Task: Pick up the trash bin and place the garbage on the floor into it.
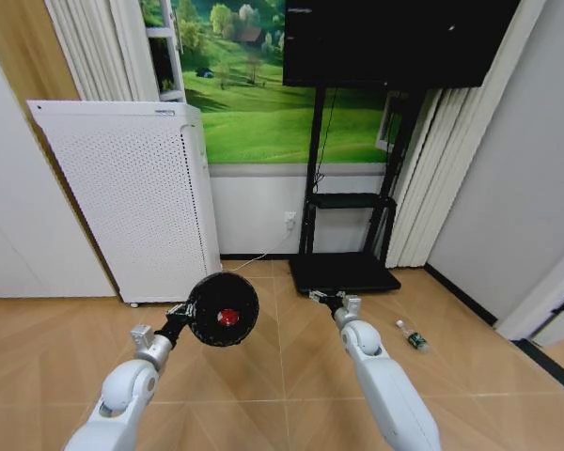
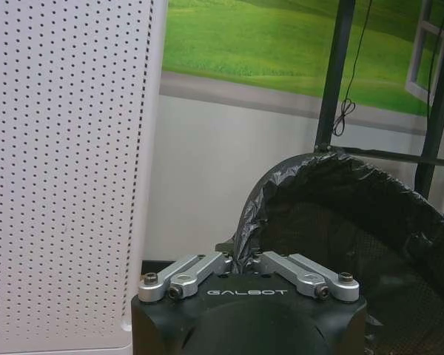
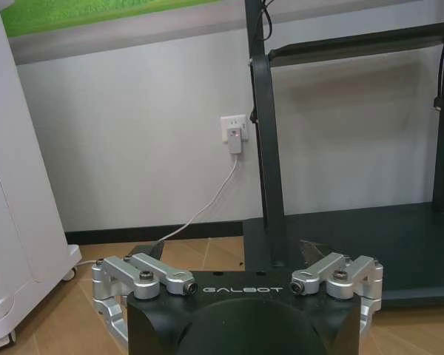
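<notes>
My left gripper (image 1: 182,313) holds the trash bin (image 1: 223,308) up above the floor, tipped so that its mouth faces me. It is shut on the rim, as the left wrist view shows: the left gripper (image 2: 237,260) pinches the edge of the black-lined mesh trash bin (image 2: 355,214). One piece of garbage, a red item (image 1: 227,317), lies inside the bin. A clear bottle with a green label (image 1: 413,335) lies on the floor to the right of my right arm. My right gripper (image 1: 326,299) hovers open and empty over the floor near the TV stand; its fingers (image 3: 154,251) are spread wide.
A tall white perforated appliance (image 1: 132,197) stands at the left against the wall. A black TV stand (image 1: 346,271) with a low base plate is straight ahead. A plugged-in wall socket (image 3: 235,135) has a white cord running down. Open wooden floor lies in front.
</notes>
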